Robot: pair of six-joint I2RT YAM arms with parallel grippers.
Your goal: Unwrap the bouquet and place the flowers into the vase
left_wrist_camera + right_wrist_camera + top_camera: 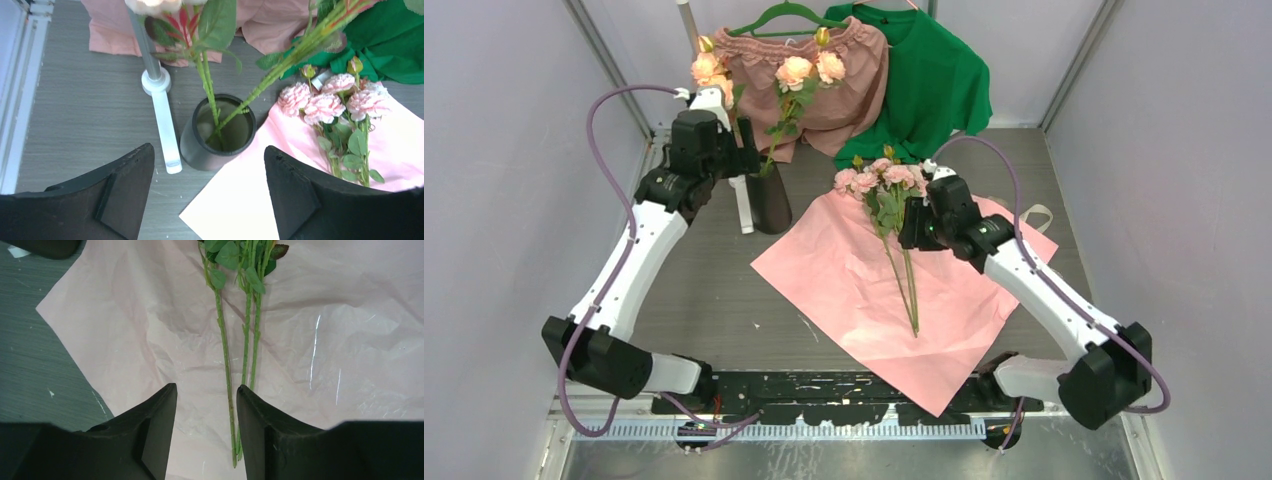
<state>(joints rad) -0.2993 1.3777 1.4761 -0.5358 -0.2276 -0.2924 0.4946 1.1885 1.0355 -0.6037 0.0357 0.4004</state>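
Left gripper, arm outstretched, gapes empty above the vase; right gripper, half-open, empty, poised over the flowers.

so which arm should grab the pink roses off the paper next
Right: the right gripper hangs open over the pink roses on the paper, at their stems; the left gripper is open above the vase, farther away.

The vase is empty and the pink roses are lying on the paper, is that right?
No. The vase is not empty: two stems stand in it, as the left wrist view shows. The pink roses do lie on the paper.
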